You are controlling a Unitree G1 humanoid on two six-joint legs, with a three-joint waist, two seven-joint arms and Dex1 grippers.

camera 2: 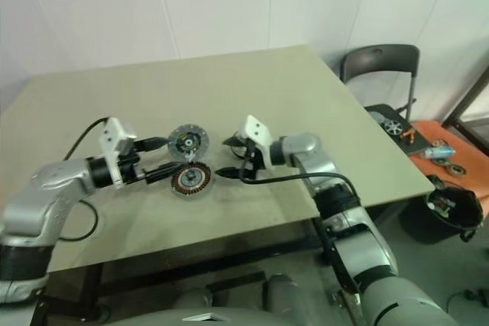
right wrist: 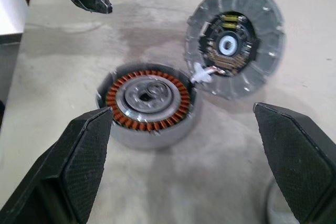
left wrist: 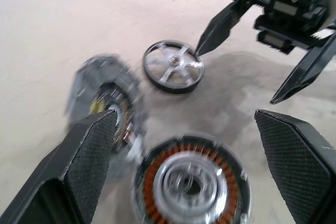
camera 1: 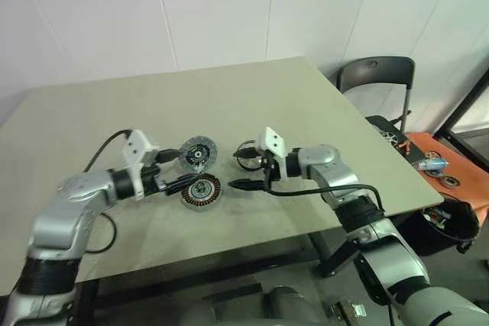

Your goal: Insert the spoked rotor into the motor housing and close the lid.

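Note:
The motor housing (camera 1: 201, 191), a low round base with copper-orange windings, sits on the table with its top uncovered (right wrist: 149, 100). Touching its far side is the lid (camera 1: 198, 152), a grey disc showing its inner electronics (right wrist: 236, 40); a small white connector sits where the two meet. The spoked rotor (left wrist: 173, 66), dark-rimmed with a silver spoked face, lies flat to the right of the lid, by my right gripper's far finger. My left gripper (camera 1: 183, 167) is open just left of the housing and lid, holding nothing. My right gripper (camera 1: 233, 171) is open just right of the housing, also empty.
The beige table (camera 1: 229, 104) has bare surface beyond the parts. A black chair (camera 1: 376, 74) stands past the right edge. Next to it are an orange surface with small parts (camera 1: 439, 162) and a dark bin (camera 1: 451, 223).

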